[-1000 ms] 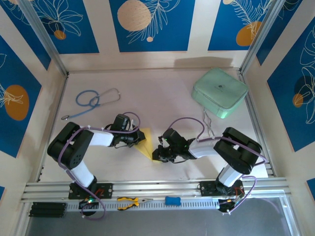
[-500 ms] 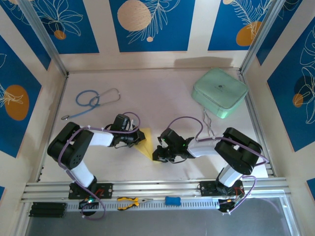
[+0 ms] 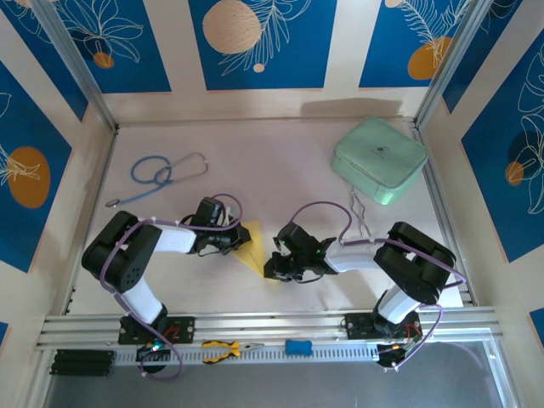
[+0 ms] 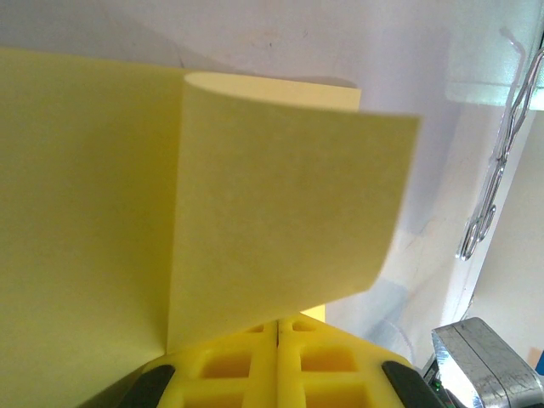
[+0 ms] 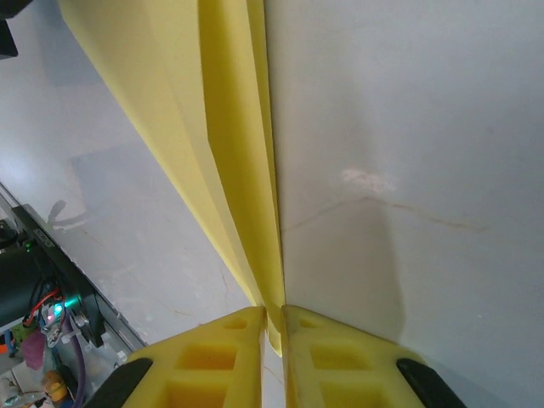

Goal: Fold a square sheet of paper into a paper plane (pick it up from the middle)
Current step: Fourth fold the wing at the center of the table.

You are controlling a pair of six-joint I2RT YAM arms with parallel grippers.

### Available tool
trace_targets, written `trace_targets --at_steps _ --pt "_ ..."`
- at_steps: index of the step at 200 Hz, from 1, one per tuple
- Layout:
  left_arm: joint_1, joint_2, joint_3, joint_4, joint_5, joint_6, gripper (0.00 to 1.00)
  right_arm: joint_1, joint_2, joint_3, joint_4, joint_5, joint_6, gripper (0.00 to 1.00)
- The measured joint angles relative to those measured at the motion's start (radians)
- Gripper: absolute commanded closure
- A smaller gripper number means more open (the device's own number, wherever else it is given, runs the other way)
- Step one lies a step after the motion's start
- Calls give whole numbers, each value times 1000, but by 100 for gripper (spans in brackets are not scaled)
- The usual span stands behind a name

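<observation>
The right gripper [image 5: 274, 325] is partly open at the lower tip of the folded square sheet of paper [image 3: 252, 246]. It has crept slightly right across the table [image 3: 280, 170] since a second ago. The left gripper [image 4: 278, 340] has not shifted, its pads pressed together on the sheet's left edge where a flap curls upward. The sheet lies mid-table between them, much as before and well apart from the mint-green case [image 3: 379, 159].
</observation>
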State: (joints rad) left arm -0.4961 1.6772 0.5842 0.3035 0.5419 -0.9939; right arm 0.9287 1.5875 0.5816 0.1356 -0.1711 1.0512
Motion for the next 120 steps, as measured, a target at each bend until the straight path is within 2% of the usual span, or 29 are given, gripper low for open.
trace_targets --at_steps 37,66,99,120 --pt "0 0 -2 3 0 0 100 2 0 3 -13 9 1 90" --pt "0 0 -2 3 0 0 100 2 0 7 -20 11 0 90" --pt "0 0 -2 4 0 -1 100 2 -10 7 -25 11 -3 83" --pt "0 0 -2 4 0 -1 100 -10 -70 7 -61 23 -3 81"
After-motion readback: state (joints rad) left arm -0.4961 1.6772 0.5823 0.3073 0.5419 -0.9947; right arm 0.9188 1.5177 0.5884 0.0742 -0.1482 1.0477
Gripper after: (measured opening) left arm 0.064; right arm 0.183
